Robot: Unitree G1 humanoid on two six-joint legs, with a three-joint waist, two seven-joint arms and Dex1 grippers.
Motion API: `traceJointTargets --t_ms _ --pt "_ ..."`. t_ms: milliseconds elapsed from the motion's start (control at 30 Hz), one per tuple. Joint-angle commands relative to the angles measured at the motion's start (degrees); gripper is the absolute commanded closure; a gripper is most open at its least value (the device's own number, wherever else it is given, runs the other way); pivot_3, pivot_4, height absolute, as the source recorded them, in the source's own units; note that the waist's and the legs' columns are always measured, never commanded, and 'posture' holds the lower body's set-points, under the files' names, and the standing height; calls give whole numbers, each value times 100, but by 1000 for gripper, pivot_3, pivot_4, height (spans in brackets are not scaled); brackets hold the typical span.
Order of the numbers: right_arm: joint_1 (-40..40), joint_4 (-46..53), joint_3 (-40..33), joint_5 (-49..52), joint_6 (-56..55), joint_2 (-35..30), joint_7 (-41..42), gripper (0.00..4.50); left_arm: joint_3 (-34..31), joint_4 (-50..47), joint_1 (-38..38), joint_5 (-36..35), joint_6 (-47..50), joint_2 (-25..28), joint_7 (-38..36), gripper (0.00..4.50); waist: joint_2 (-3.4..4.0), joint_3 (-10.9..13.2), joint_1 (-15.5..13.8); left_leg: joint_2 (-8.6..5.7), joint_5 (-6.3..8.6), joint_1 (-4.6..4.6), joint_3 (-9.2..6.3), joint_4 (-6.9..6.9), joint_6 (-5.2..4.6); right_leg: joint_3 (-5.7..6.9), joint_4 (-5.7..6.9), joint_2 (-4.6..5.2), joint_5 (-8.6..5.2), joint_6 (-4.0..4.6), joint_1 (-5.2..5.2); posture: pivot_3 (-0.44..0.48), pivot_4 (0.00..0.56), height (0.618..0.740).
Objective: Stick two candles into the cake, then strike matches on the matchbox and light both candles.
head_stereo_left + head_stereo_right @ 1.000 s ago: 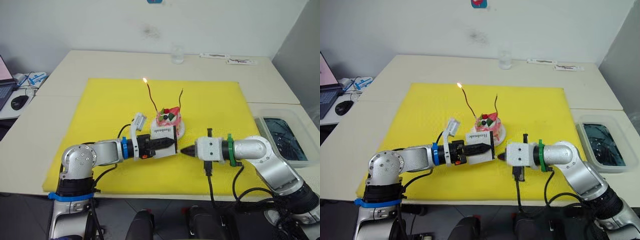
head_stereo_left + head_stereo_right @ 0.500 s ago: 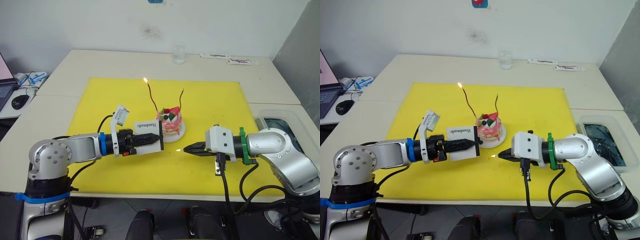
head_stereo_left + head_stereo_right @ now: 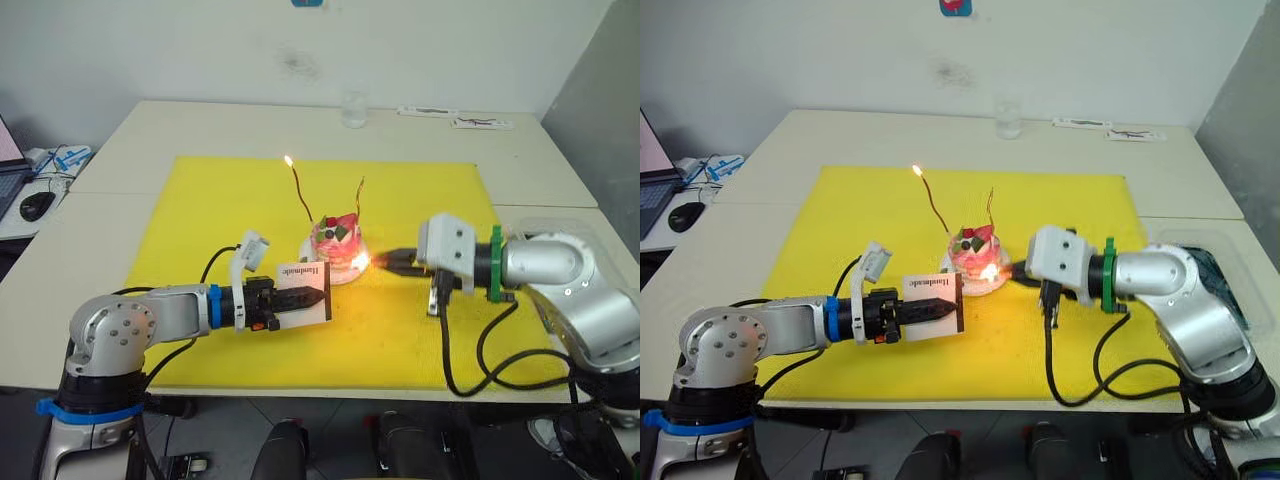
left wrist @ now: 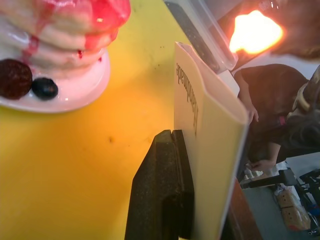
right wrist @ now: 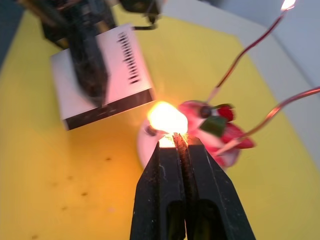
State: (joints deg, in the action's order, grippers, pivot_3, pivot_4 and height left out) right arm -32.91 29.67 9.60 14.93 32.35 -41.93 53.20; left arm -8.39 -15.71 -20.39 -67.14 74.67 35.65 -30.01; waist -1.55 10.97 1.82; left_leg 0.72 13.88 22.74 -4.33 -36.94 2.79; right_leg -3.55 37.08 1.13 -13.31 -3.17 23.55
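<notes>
The pink cake (image 3: 337, 238) stands on its white plate (image 3: 352, 272) mid-mat with both wavy candles in it. The dark red candle (image 3: 301, 196) burns at its tip; the tan candle (image 3: 361, 197) has no flame. My right gripper (image 3: 386, 262) is shut on a match (image 5: 183, 150) whose tip flares (image 3: 364, 262) in the air in front of the cake. My left gripper (image 3: 318, 297) is shut on the white matchbox (image 3: 305, 275), held on edge just front-left of the cake. The left wrist view shows the matchbox (image 4: 210, 145) and cake (image 4: 60, 35) close together.
A yellow mat (image 3: 430, 200) covers the table's middle. At the table's back stands a clear glass (image 3: 354, 108), with papers (image 3: 455, 119) to its right. A clear bin (image 3: 1230, 262) sits behind my right arm. A mouse (image 3: 38, 205) lies far left.
My right gripper has risen, and the match flame has grown. My left gripper brought the matchbox a little away from the cake.
</notes>
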Motion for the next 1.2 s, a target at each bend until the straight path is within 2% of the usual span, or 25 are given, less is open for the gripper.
traceJointTargets --t_ms 33,167,333,1200 --pt "-355 -198 -155 -148 -102 74 -243 4475 50 -229 31 88 -175 27 -148 4500 0 0 1 0 0 0 0 0 0 -1 0 0 0 0 0 0 150 740" --pt "-966 -644 -50 -455 -212 309 -593 4475 133 -270 52 134 -220 -56 -157 4500 1 1 1 0 0 5 4 1 0 -4 -1 1 2 -4 7 0 150 740" --pt "-1236 -1035 78 -832 -543 504 -804 4475 170 -281 51 148 -235 -73 -200 4500 1 1 2 1 0 7 2 7 0 0 0 0 4 -7 9 0 150 740" --pt "-1017 -1157 13 -955 -887 526 -602 4475 182 -259 3 169 -213 -131 -221 4500 2 1 3 0 0 8 2 5 0 -1 2 1 6 -9 10 0 150 740"
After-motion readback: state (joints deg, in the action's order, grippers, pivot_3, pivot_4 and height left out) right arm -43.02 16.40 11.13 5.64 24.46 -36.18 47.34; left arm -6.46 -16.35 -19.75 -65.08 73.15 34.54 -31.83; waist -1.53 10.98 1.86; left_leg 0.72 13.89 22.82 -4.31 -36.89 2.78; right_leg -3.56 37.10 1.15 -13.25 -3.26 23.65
